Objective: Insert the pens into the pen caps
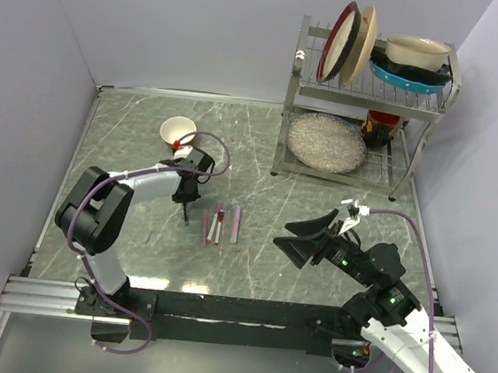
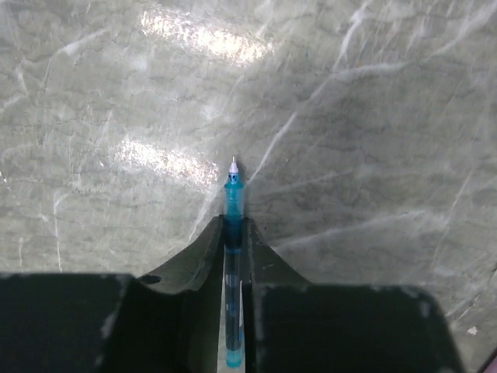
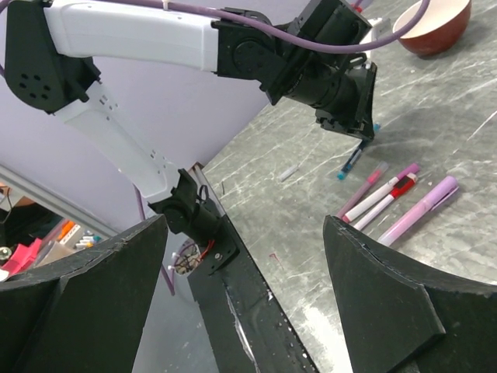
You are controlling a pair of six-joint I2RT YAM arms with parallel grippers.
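We are risking the slim barrel twisting askew: left claw [image 2: 234,233] pinching the teal pen [image 2: 233,198], right claw [image 3: 247,241] spread.

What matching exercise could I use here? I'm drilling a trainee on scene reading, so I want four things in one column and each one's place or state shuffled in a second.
1. teal pen
2. right gripper
3. bowl
4. speckled plate

A. on the lower shelf of the dish rack
B. between the fingers of the left gripper
C. open, holding nothing
D. on the table, beyond the left gripper

Pairs: 1-B, 2-C, 3-D, 4-A
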